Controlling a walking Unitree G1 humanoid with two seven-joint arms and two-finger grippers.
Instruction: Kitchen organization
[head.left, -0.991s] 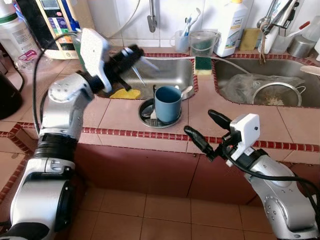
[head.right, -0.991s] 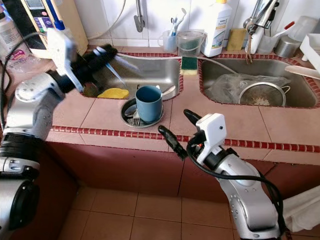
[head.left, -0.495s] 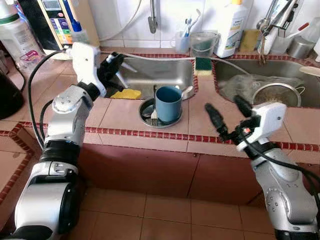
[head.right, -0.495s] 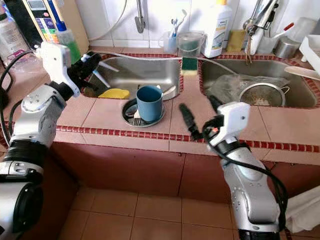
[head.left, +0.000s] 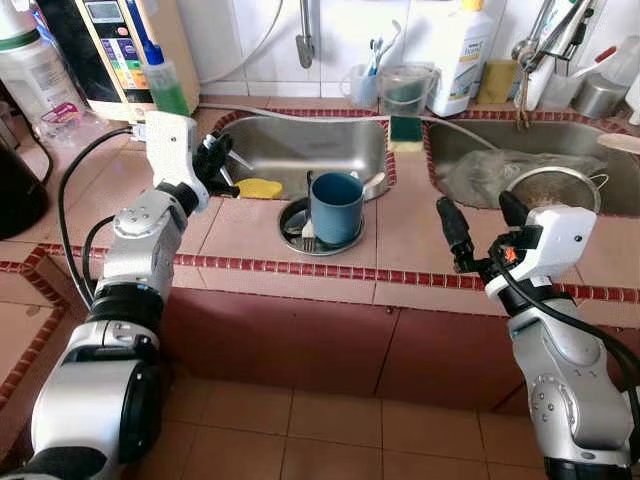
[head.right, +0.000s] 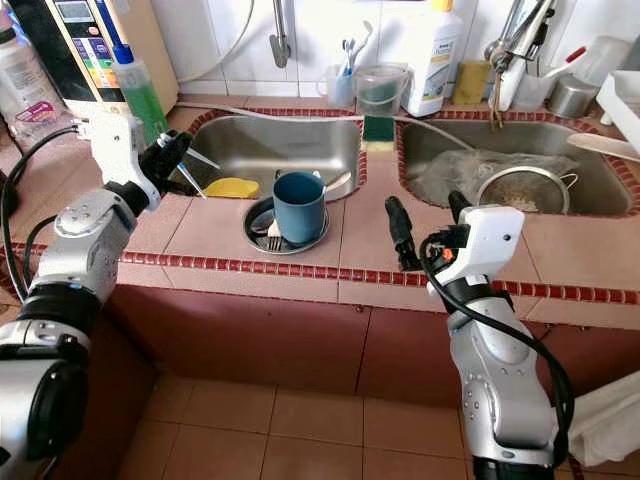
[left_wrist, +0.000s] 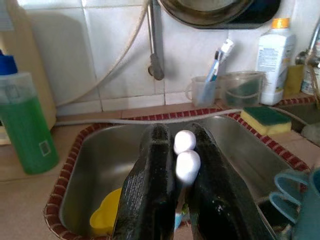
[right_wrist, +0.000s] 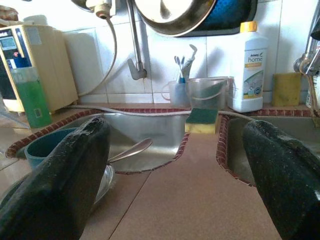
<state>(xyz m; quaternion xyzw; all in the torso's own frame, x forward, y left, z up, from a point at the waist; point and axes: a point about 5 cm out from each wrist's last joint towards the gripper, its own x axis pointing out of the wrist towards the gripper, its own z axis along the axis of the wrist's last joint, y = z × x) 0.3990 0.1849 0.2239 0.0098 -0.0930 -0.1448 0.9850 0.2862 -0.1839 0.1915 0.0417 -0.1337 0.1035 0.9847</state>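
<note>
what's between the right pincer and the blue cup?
Only bare tiled counter separates the right pincer from the blue cup, which stands on a small dish, seen in the left eye view.

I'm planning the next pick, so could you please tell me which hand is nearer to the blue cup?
Right, but only slightly. The right hand hovers open over the counter beside the blue cup; the left hand, shut on a utensil, is at the sink's corner.

The left claw (left_wrist: 176, 200) only partly hides its utensil's (left_wrist: 184, 155) handle.
</note>
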